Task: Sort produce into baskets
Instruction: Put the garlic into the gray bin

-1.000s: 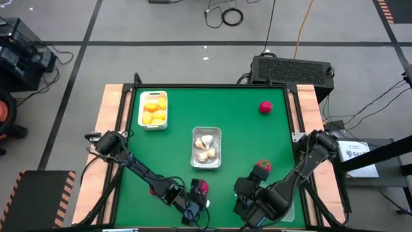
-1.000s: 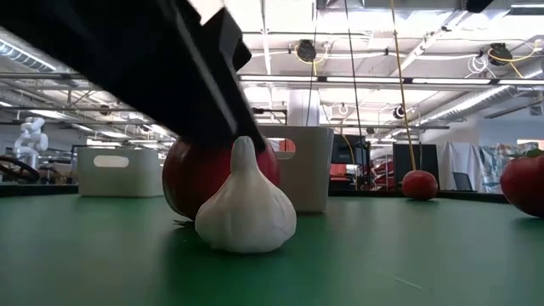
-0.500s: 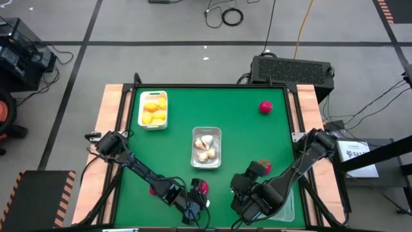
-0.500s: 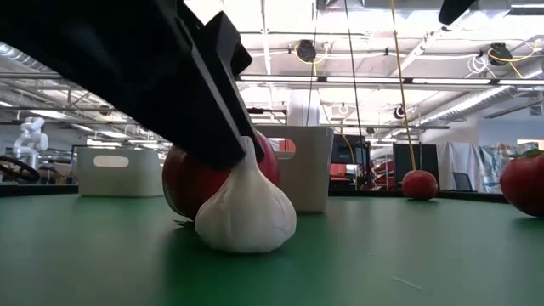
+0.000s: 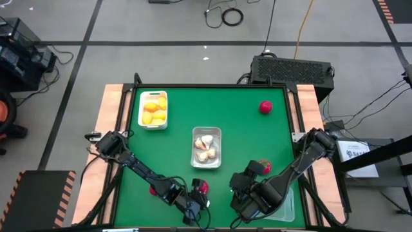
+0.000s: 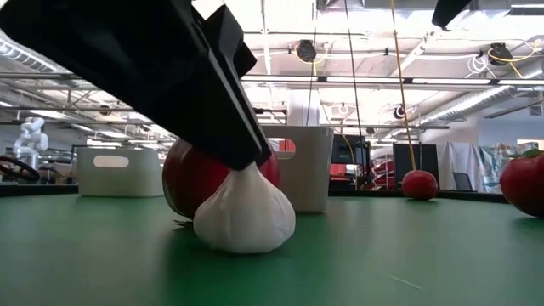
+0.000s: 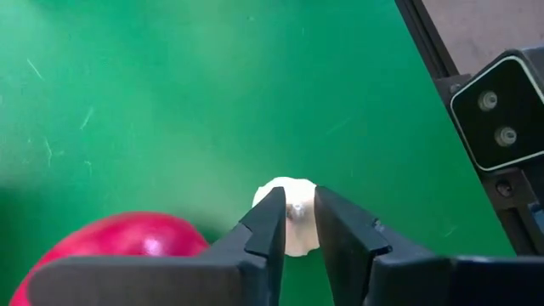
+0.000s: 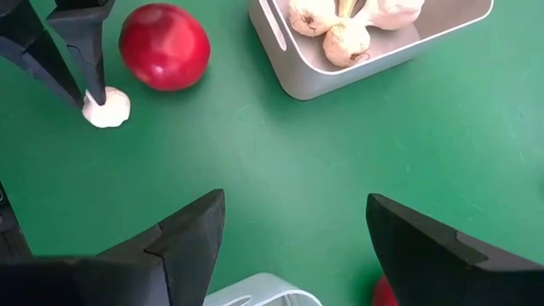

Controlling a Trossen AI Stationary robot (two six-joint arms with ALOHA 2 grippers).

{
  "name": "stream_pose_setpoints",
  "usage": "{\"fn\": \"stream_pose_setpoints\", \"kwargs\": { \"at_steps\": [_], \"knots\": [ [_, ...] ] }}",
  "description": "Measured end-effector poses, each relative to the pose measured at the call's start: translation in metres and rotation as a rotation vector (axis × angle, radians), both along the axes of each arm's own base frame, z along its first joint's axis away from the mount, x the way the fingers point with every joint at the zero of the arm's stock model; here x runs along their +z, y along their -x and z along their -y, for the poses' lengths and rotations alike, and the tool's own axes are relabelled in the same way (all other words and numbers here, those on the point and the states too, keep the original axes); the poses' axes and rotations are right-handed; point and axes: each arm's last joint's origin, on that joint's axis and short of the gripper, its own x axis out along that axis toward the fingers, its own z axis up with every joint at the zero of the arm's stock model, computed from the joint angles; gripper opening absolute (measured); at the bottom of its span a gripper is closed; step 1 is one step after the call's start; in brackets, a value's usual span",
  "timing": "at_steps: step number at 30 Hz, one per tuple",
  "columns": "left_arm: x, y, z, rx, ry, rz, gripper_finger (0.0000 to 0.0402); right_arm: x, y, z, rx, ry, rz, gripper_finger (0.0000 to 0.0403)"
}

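Down at the near edge of the green table (image 5: 244,148), the left gripper (image 7: 296,223) was closing on the thin top of a white garlic bulb (image 6: 244,217). Its two fingers were almost together, with only the stem between them, and the bulb sat on the table. A red fruit (image 6: 191,178) was touching the bulb from behind. The garlic tray (image 5: 206,147) in the middle already had a few bulbs in it. The right gripper (image 8: 293,242) hung wide open and empty, near the clear tray (image 8: 259,291). The stem looked thin and smooth, so the garlic could slip out and drop when lifted. It could also roll away, or the fingers could bump the fruit and push it off.
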Motion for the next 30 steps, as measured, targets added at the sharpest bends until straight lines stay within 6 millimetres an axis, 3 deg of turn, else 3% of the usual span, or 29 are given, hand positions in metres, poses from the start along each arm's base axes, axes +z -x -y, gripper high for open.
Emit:
{"fn": "stream_pose_setpoints", "kwargs": {
  "at_steps": [8,19,25,30],
  "knots": [
    [0.003,-0.001,0.001,0.0,0.015,0.019,0.0023,0.0,-0.001,0.002,-0.005,0.001,0.0,0.0277],
    [0.047,0.005,-0.006,-0.036,0.0,0.125,0.0008,0.0,-0.003,0.003,-0.008,0.002,-0.001,0.0277],
    [0.078,0.015,-0.027,-0.073,-0.213,0.178,0.0008,0.0,-0.011,0.014,-0.046,0.0,0.003,0.0277],
    [0.097,0.017,-0.061,-0.081,-0.333,0.127,0.0008,0.0,-0.022,0.03,-0.099,-0.005,0.01,0.0277]
  ]
}}
